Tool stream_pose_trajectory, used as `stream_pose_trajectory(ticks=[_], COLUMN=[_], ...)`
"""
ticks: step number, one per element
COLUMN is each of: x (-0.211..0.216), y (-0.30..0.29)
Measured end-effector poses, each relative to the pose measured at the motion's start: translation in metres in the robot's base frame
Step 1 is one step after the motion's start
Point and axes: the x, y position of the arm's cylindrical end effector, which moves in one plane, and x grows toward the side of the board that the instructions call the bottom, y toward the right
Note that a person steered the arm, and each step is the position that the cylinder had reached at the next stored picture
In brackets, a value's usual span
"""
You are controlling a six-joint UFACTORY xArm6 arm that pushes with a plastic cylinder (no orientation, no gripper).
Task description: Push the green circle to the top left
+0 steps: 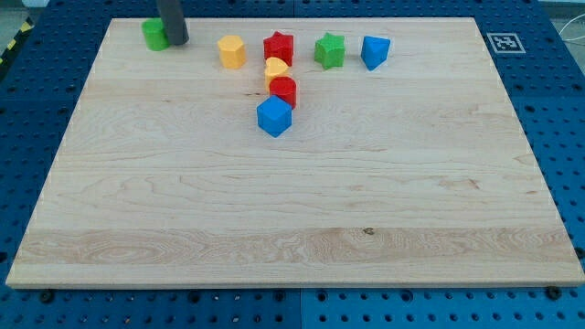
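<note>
Tip [175, 42], no claw, touching right side of green circle [154, 35], placed for pushing left toward board [292, 228] corner.

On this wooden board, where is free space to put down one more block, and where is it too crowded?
Everything below the blue cube down to the board's bottom edge is bare. The top strip is crowded: green circle with my tip at its right, yellow block, red star, green star, blue block.
</note>
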Motion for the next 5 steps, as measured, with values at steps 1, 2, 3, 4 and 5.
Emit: stream_pose_trajectory(ticks=[1,2,3,4,5], x=[0.008,0.018,0.011,0.000,-0.002], y=[-0.001,-0.002,-0.008,-0.009,-0.012])
